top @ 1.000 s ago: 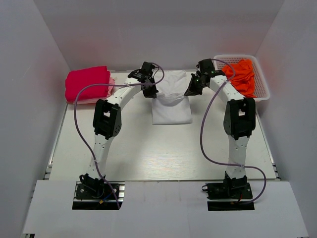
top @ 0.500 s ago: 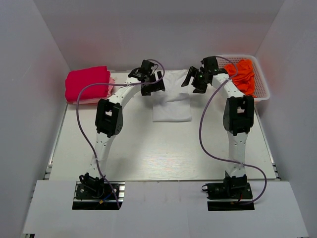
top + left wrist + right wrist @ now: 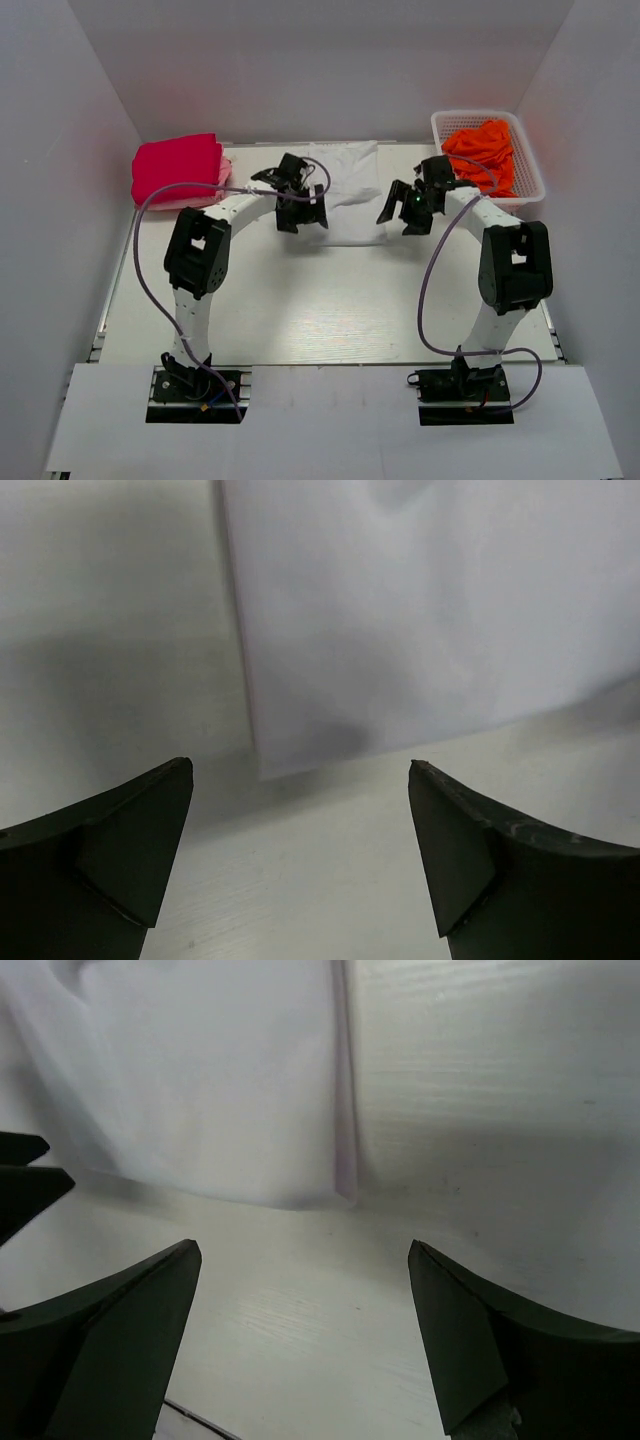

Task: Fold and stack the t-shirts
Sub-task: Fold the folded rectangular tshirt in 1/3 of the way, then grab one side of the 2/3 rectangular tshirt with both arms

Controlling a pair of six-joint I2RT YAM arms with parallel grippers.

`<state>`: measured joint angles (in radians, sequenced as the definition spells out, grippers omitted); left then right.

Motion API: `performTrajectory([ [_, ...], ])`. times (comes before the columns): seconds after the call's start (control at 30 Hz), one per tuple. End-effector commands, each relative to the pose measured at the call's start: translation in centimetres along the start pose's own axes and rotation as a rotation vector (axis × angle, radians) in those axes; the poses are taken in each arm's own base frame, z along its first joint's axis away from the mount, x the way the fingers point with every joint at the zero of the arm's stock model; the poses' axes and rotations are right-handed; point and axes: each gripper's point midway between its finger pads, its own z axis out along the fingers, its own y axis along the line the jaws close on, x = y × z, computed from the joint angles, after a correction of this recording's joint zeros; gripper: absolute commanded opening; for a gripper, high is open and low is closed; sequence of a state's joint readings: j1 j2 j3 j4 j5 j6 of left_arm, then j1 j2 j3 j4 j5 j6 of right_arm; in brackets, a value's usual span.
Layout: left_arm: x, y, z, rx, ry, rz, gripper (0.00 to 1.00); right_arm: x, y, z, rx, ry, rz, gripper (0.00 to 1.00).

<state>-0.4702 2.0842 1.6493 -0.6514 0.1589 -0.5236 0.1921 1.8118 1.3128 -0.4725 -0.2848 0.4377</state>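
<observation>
We note that both arms have drawn back from the middle of the white t-shirt (image 3: 350, 180) to its near corners. The left gripper (image 3: 300, 218) stands at the shirt's 7 o'clock corner and the right gripper (image 3: 402, 218) at its 5 o'clock corner. Both sets of fingers are spread and hold nothing. The shirt lies flat on the table (image 3: 300, 310), at centre rear. We judge that the last fold is laid and a new grasp is due. The crimson-pink stack (image 3: 177, 168) lies at 10 o'clock. The orange shirts (image 3: 485, 150) fill the basket (image 3: 537, 188) at 2 o'clock. Neither blocks the approach.
</observation>
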Motion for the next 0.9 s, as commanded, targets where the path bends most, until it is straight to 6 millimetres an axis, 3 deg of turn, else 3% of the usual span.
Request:
performTrajectory([
  [0.0, 2.2, -0.6, -1.0, 0.029, 0.02, 0.003, 0.98, 1.1, -0.1, 0.7, -0.03, 0.007, -0.015, 0.9],
  [0.17, 3.3, 0.9, 0.3, -0.021, 0.027, -0.028, 0.83, 1.6, -1.0, 2.8, -0.039, 0.026, 0.007, 0.71],
  [0.3, 3.8, 1.7, 1.5, -0.039, 0.034, -0.03, 0.73, 1.4, -1.6, 4.3, -0.039, 0.024, 0.018, 0.66],
  [0.33, 4.1, 1.9, 1.9, -0.045, 0.045, -0.032, 0.66, 1.6, -1.4, 4.7, -0.051, 0.042, 0.02, 0.55],
  [0.5, 4.5, 2.1, 2.4, -0.04, 0.057, -0.033, 0.57, 2.6, -1.5, 5.4, -0.071, 0.068, 0.034, 0.45],
  [0.53, 4.9, 2.3, 2.5, -0.046, 0.066, -0.035, 0.49, 3.2, -1.5, 5.5, -0.075, 0.083, 0.048, 0.41],
  [0.63, 5.2, 2.6, 2.9, -0.051, 0.075, -0.036, 0.38, 3.6, -1.7, 5.8, -0.079, 0.088, 0.057, 0.38],
  [0.7, 5.3, 2.4, 2.8, -0.043, 0.08, -0.037, 0.27, 3.6, -1.9, 6.2, -0.083, 0.09, 0.068, 0.25],
  [0.73, 5.6, 2.6, 2.9, -0.048, 0.087, -0.038, 0.24, 3.9, -1.8, 6.4, -0.09, 0.103, 0.076, 0.11],
  [0.77, 5.6, 2.6, 2.9, -0.048, 0.087, -0.038, 0.13, 4.0, -1.7, 6.4, -0.093, 0.112, 0.078, 0.01],
  [0.83, 5.8, 2.7, 2.7, -0.048, 0.087, -0.038, 0.0, 4.3, -1.7, 6.0, -0.09, 0.117, 0.08, 0.0],
  [0.87, 5.9, 2.7, 2.4, -0.048, 0.087, -0.038, 0.0, 5.0, -1.7, 5.8, -0.096, 0.132, 0.075, 0.0],
])
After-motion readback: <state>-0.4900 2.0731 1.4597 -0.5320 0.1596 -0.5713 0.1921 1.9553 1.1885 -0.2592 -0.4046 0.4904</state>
